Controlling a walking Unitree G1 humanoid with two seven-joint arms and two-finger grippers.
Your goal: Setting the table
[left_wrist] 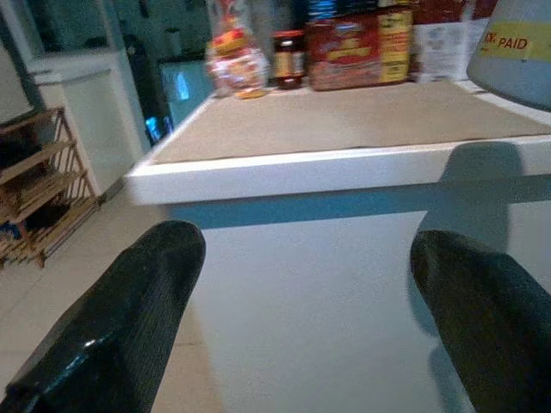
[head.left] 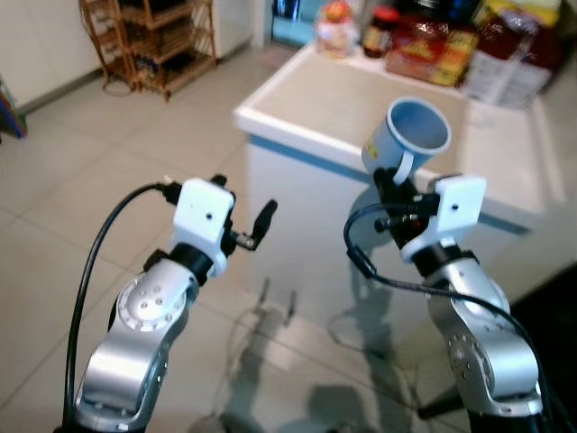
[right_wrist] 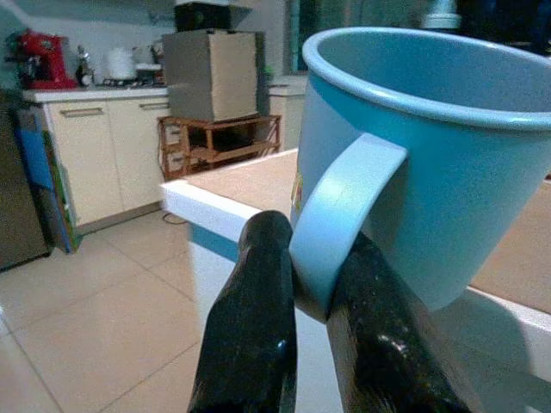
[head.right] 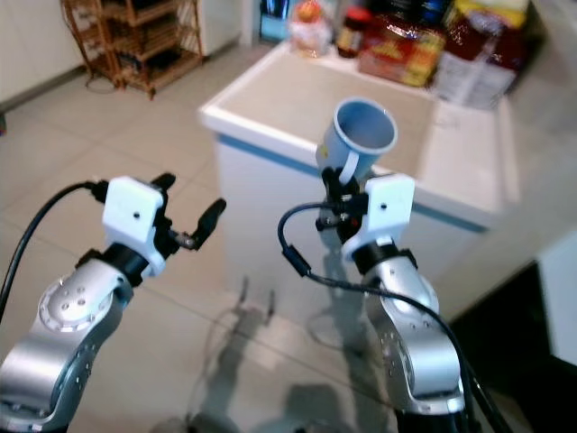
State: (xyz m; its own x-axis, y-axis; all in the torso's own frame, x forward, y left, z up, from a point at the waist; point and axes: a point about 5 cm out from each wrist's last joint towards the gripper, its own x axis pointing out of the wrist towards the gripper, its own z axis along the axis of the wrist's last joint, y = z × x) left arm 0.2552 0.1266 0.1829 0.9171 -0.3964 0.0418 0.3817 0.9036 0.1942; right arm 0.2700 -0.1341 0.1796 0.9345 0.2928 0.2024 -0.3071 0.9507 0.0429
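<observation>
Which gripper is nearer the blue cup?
Right. The right gripper is shut on the blue cup's handle; the left gripper hangs open off to the cup's left, in front of the table.

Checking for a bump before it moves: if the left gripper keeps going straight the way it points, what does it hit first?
Probably the white side of the table, just below its top edge. The left gripper, fingers open, faces that panel; depth is hard to judge.
</observation>
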